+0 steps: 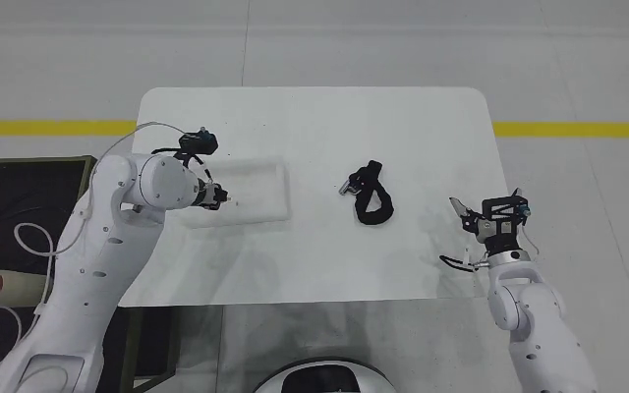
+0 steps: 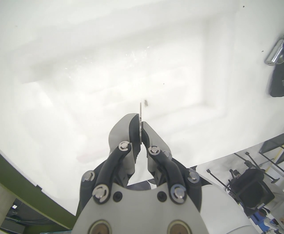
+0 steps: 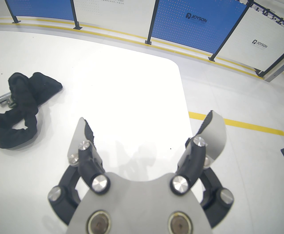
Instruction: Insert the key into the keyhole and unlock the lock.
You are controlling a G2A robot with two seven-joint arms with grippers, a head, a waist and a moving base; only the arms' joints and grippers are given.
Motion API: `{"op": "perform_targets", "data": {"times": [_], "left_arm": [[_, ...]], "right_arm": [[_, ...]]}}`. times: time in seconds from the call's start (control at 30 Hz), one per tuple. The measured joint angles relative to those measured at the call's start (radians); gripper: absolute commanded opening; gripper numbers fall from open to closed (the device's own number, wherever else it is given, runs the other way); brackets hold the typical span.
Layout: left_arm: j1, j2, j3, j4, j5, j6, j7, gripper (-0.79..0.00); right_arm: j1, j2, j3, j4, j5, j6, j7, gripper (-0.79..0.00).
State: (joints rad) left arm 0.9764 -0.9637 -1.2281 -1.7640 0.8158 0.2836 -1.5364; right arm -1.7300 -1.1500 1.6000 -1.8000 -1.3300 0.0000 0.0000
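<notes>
A thin metal key (image 2: 140, 117) stands edge-on between the pads of my left gripper (image 2: 141, 124), which is shut on it above a shallow white tray (image 2: 206, 66). From above, the left gripper (image 1: 218, 196) hovers over the tray's (image 1: 280, 187) left part. The lock (image 1: 370, 192), a black fabric-covered loop with a silver metal end (image 1: 348, 186), lies at the table's middle; it also appears as a black loop (image 3: 20, 110) in the right wrist view and a silver end (image 2: 275, 53) in the left. My right gripper (image 1: 459, 234) is open near the table's right front corner, its fingers (image 3: 86, 133) spread and empty.
The white table (image 1: 413, 128) has rounded corners. A yellow floor line (image 1: 550, 129) runs behind it. Blue and white panels (image 3: 195, 20) stand beyond the floor on the right side. Dark equipment (image 1: 29, 196) sits left of the table.
</notes>
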Motion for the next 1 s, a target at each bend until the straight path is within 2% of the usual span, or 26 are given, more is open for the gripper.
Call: {"op": "perform_targets", "data": {"times": [0.2, 0.3, 0.33, 0.43, 0.47, 0.63, 0.77, 0.93, 1.0], "left_arm": [[-0.066, 0.023, 0.004, 0.020, -0.103, 0.000, 0.001, -0.785], [-0.081, 0.034, -0.073, 0.023, -0.246, -0.028, 0.001, -0.785], [-0.072, 0.035, -0.122, 0.046, -0.331, -0.055, 0.013, -0.785], [-0.028, 0.030, -0.226, 0.154, -0.602, -0.159, 0.081, -0.785], [-0.010, 0.028, -0.254, 0.214, -0.723, -0.219, 0.104, -0.785], [0.013, 0.017, -0.271, 0.456, -1.068, -0.438, 0.087, -0.785], [0.025, 0.018, -0.265, 0.558, -1.143, -0.566, 0.023, -0.785], [0.026, 0.018, -0.266, 0.555, -1.141, -0.556, 0.024, -0.785], [0.026, 0.018, -0.266, 0.555, -1.141, -0.556, 0.024, -0.785]], "right_arm": [[0.000, 0.000, 0.000, 0.000, 0.000, 0.000, 0.000, 0.000], [0.000, 0.000, 0.000, 0.000, 0.000, 0.000, 0.000, 0.000], [0.000, 0.000, 0.000, 0.000, 0.000, 0.000, 0.000, 0.000], [0.000, 0.000, 0.000, 0.000, 0.000, 0.000, 0.000, 0.000], [0.000, 0.000, 0.000, 0.000, 0.000, 0.000, 0.000, 0.000], [0.000, 0.000, 0.000, 0.000, 0.000, 0.000, 0.000, 0.000], [0.000, 0.000, 0.000, 0.000, 0.000, 0.000, 0.000, 0.000], [-0.008, 0.001, -0.002, -0.004, 0.021, -0.021, 0.021, 0.000], [-0.022, 0.007, 0.020, -0.056, 0.104, -0.124, 0.098, 0.000]]}}
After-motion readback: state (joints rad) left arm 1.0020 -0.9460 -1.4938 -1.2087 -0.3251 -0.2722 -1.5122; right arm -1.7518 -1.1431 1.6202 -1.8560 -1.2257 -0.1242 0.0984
